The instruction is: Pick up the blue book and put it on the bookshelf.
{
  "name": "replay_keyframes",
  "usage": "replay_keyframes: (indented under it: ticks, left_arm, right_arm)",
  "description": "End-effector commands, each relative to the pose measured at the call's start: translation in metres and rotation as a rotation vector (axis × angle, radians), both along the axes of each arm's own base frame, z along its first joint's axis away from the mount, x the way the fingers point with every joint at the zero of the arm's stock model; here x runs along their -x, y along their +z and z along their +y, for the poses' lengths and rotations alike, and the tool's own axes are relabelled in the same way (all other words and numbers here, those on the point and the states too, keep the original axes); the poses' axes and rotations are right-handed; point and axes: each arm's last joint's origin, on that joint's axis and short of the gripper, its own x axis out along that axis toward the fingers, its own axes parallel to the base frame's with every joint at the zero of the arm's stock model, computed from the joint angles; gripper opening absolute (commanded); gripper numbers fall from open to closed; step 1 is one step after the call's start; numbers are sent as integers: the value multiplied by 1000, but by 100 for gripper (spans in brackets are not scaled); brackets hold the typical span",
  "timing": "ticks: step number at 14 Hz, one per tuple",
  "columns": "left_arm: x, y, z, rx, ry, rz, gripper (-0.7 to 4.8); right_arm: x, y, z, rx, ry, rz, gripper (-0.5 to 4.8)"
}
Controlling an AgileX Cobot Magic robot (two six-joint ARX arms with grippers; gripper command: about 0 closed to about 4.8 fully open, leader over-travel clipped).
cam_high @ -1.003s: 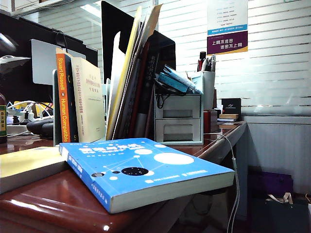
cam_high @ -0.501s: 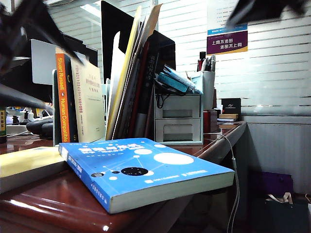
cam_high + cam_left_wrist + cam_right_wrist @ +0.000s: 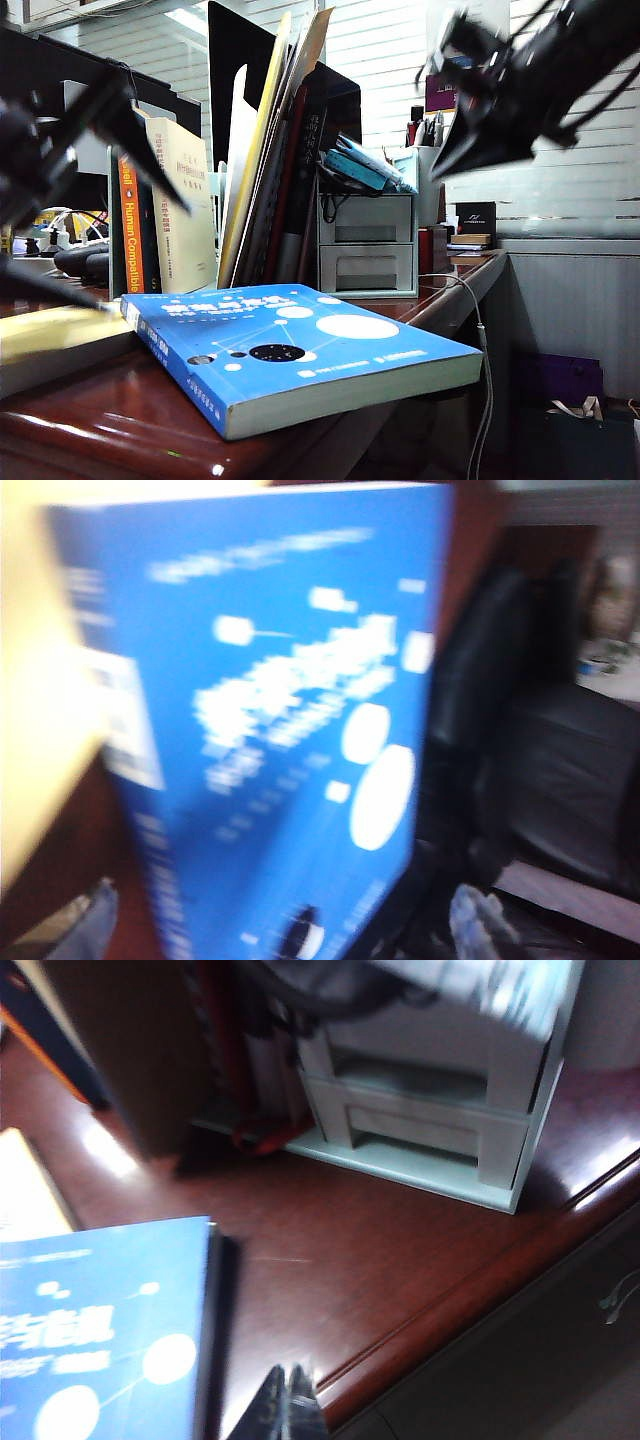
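Left pincer (image 3: pixel 60 190): a dark smear in the exterior view, jaw stance unreadable there; only pale fingertips (image 3: pixel 480 920) enter the left wrist view, cut by its edge.
Right pincer (image 3: pixel 490 90): motion-blurred; right wrist view catches just a dark tip (image 3: pixel 285 1405), gap not tellable.
Blue book (image 3: pixel 280 730): title blurred, corners cropped.
Bookshelf (image 3: pixel 430 1120): upper part cut off.
Yellow book (image 3: pixel 50 345): cropped by the frame edge.

Office, wooden desk (image 3: pixel 440 290), crowded bookshelf (image 3: pixel 365 245), pen cup (image 3: pixel 428 180), window blinds (image 3: pixel 570 190)
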Motion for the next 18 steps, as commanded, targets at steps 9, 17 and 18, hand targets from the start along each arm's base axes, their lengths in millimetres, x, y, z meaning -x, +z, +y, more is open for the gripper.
replay_keyframes:
  ticks: [9, 17, 18]
  left_arm:
    - [-23, -37, -12, -24, -12, 62, 459]
    - [-29, -43, -14, -15, -13, 37, 458]
    - [-29, -42, -14, -13, -13, 30, 458]
  right_arm:
    - [-31, -75, 13, 60, 17, 187, -1]
    - [-28, -96, 39, 9, 189, 248, -1]
    - [-27, -97, 41, 7, 202, 255, -1]
